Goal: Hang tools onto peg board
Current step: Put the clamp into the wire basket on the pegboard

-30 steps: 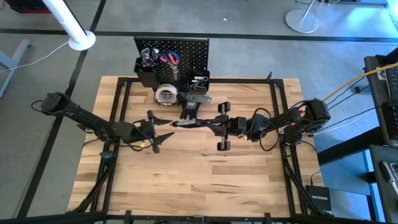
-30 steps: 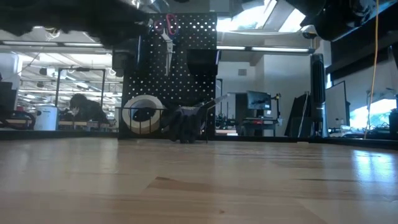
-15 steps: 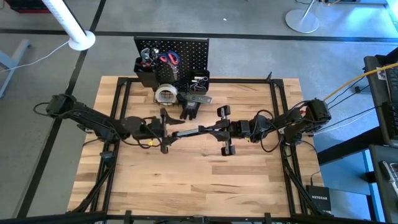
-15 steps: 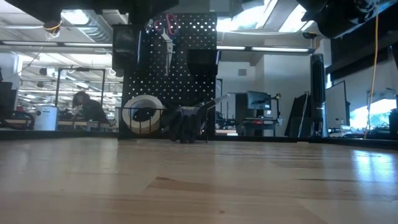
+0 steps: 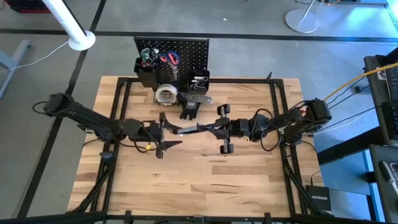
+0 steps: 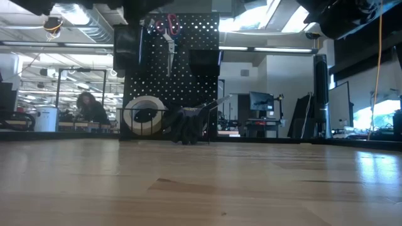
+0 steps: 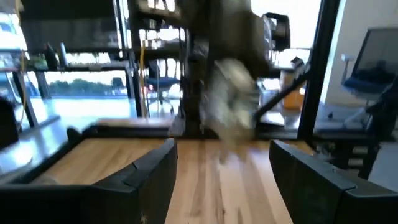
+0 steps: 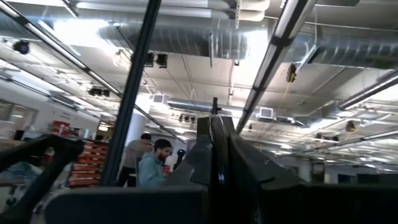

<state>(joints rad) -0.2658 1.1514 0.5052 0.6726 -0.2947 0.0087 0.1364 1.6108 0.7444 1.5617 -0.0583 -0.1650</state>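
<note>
1. The left tool (image 5: 168, 132) hangs above the middle of the bench (image 5: 199, 180), its fingers (image 7: 143, 177) spread wide with nothing between them.
2. The right tool (image 5: 182, 130) reaches in from the opposite side and points at the left tool, tip close to tip.
3. The right tool's fingers (image 8: 205, 155) are clenched together. A thin pale streak runs along its tip in the high view. Whether that is a gripped tool cannot be told.
4. The left wrist view shows a blurred pale shape straight ahead of the spread fingers, above the bench.
5. The peg board (image 5: 183, 50) stands upright at the bench's far edge, beyond both tools.
6. Red-handled scissors (image 5: 168, 59) hang on the board near its top, with a black bin (image 5: 146, 76) beside them.
7. A pale tape roll (image 5: 165, 94) sits at the board's foot, on the left tool's side.
8. Black gloves (image 5: 188, 110) lie on the bench just beside the roll, between the board and the two tool tips.
9. A person (image 6: 90, 110) shows in the room behind the bench in the low view, and two more in the right wrist view.
</note>
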